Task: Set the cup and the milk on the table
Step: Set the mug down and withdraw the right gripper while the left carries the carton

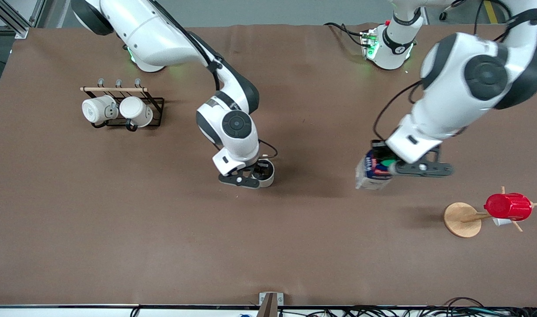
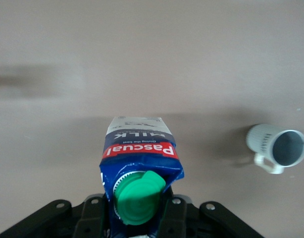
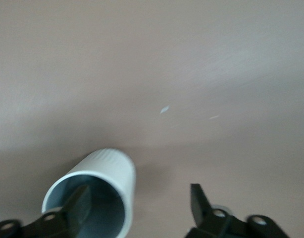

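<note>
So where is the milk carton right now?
The milk is clamped in the left gripper near the table's middle, toward the left arm's end, between the cup and the wooden stand holding a red cup.

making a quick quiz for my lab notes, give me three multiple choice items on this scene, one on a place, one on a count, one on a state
1. Where is the cup? A) on a wooden stand B) on the floor C) on the table at the right hand
2. How many white mugs hang on the rack? A) one B) two C) four
3. What is the left hand doing? A) shut on the milk B) open, empty C) out of view
C: it stands by the right hand's open fingers. B: two hang side by side. A: the milk is clamped between its fingers.
</note>
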Robot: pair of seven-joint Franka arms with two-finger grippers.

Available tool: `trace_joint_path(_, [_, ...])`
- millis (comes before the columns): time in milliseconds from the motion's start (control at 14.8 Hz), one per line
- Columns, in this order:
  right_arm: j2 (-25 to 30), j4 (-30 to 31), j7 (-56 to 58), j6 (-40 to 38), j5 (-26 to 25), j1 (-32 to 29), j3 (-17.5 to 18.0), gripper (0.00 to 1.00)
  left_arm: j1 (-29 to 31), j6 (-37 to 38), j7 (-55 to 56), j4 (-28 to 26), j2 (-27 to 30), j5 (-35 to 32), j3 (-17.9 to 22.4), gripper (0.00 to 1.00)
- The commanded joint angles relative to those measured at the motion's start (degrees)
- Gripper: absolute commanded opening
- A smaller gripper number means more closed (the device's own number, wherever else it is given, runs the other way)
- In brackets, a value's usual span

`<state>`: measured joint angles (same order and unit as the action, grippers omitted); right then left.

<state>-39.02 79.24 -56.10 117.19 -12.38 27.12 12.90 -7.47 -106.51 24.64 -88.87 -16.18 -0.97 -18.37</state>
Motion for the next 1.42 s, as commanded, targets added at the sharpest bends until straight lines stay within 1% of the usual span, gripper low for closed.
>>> trace_joint_path(0, [10.5, 2.6, -0.3, -8.7, -1.0, -6.4, 0.8, 1.00, -4.1, 1.0, 8.7, 4.9, -5.3, -1.0, -0.1, 0.31])
trace_joint_path(68, [13.3, 2.8, -0.1, -11.8, -1.0, -8.6, 0.8, 1.00, -6.7, 0.3, 11.5, 5.5, -6.8, -1.2, 0.2, 0.31])
trace_joint_path(135, [16.5, 3.6, -0.1, -14.1, -1.0, -11.2, 0.8, 1.00, -9.5, -1.0, 14.8, 7.3, -9.1, -2.5, 0.7, 0.31])
trace_joint_path(203, [19.6, 4.7, 0.9, -14.9, -0.9, -14.4, 0.8, 1.00, -10.7, -1.2, 16.8, 9.3, -11.1, -3.9, 0.7, 0.31])
trace_joint_path(338, [24.2, 5.3, 9.9, -18.2, -0.3, -20.5, 0.8, 1.00, -12.1, -1.2, 18.5, 12.0, -14.4, -4.4, 0.5, 0.31])
trace_joint_path(406, [25.8, 5.2, 14.8, -20.5, 0.3, -23.4, 0.8, 1.00, -12.6, -1.2, 19.6, 12.1, -15.2, -4.4, 0.6, 0.30])
trace_joint_path(474, [27.8, 5.2, 18.5, -22.0, 2.3, -25.3, 0.0, 1.00, -12.8, -1.8, 21.1, 12.1, -15.7, -4.4, 0.5, 0.30])
trace_joint_path(609, [30.9, 5.3, 24.8, -23.8, 5.3, -25.7, -6.2, 1.00, -14.5, -3.4, 23.2, 12.1, -16.9, -4.5, 0.7, 0.30])
trace_joint_path(677, [32.6, 5.3, 28.8, -24.4, 7.8, -25.6, -9.5, 1.00, -14.8, -4.2, 24.0, 12.2, -17.2, -4.6, 0.7, 0.29])
trace_joint_path(812, [35.0, 5.3, 37.2, -27.4, 11.6, -25.8, -14.8, 1.00, -14.7, -6.7, 24.2, 12.2, -17.9, -4.6, 0.7, 0.29])
trace_joint_path(947, [37.0, 5.3, 42.2, -30.7, 11.9, -27.0, -16.9, 1.00, -14.8, -8.5, 24.4, 12.2, -18.8, -4.6, 0.6, 0.29])
trace_joint_path(1083, [38.1, 5.4, 46.9, -33.2, 12.3, -29.4, -17.1, 1.00, -14.9, -9.4, 24.4, 12.2, -19.4, -4.6, 0.5, 0.29])
trace_joint_path(1218, [38.6, 7.1, 47.6, -31.9, 12.4, -29.5, -17.3, 1.00, -15.2, -9.8, 24.5, 12.2, -20.1, -4.5, 0.5, 0.29])
trace_joint_path(1353, [38.4, 7.2, 47.8, -29.8, 12.4, -29.1, -17.4, 1.00, -15.2, -9.7, 24.6, 12.1, -20.4, -4.2, 0.4, 0.28])
